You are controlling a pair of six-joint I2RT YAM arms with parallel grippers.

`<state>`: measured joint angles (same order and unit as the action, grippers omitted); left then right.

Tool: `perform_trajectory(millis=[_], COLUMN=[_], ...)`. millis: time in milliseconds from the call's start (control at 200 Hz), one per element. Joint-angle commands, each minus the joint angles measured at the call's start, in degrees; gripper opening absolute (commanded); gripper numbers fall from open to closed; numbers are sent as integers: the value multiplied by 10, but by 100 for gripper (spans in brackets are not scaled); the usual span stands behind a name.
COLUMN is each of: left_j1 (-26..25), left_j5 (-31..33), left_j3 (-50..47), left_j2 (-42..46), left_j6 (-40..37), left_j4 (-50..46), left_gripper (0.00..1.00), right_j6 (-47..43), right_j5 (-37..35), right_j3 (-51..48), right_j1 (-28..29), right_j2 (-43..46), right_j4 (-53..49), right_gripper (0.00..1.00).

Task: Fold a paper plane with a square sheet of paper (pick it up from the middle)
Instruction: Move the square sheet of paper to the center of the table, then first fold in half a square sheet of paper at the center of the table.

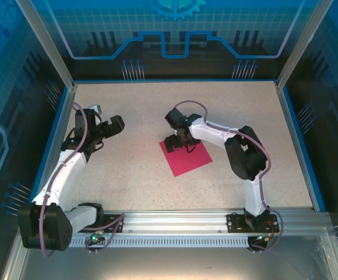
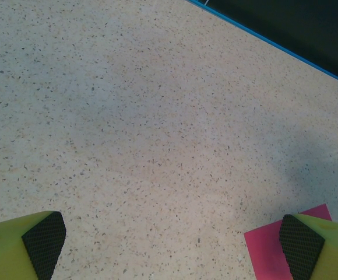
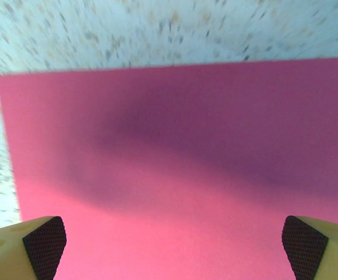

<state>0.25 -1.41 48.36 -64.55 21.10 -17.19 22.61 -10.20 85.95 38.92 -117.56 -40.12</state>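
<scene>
right end effector hangs over the far part of the square sheet of paper, spread wide and gripping nothing. on its wrist camera i see pink between the two pads, with the sheet's far edge ahead. i judge it is placed there to come down on the middle, as the task asks, though it looks nearer the far corner than the centre.

the sheet lies flat on the desk, turned like a diamond, about mid-desk. it is thin, plain magenta and matte, with no crease i can see, so no folding is done. flat paper offers no raised edge, so i expect the pads must press and gather it. the pads are black and cross-hatched, on yellow-green fingers.

left end effector hovers wide open over bare speckled desk, well to the left, with a corner of the sheet showing beside one pad.
</scene>
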Motion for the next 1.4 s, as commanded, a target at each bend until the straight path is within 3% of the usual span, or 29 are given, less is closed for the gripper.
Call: perform_trajectory(millis=[0,470,1040,1175,1395], left_j1=[-3,-3,-3,-3,-3], left_j5=[-11,-12,-12,-13,-26], left_j3=[21,26,28,28,24], left_j2=[-2,-10,-19,-22,-21], left_j6=[10,7,8,10,28], left_j4=[-18,-24,-27,-28,-29], left_gripper=[98,98,99,99,98], right_j6=[-50,-78,-54,-48,-7], right_j5=[21,34,27,38,133], right_j3=[19,34,8,5,-11], right_j1=[-13,-20,-20,-20,-20], right_j2=[-14,-52,-88,-75,4], right_j4=[-51,-87,-82,-75,-16], right_gripper=[99,99,85,74,44])
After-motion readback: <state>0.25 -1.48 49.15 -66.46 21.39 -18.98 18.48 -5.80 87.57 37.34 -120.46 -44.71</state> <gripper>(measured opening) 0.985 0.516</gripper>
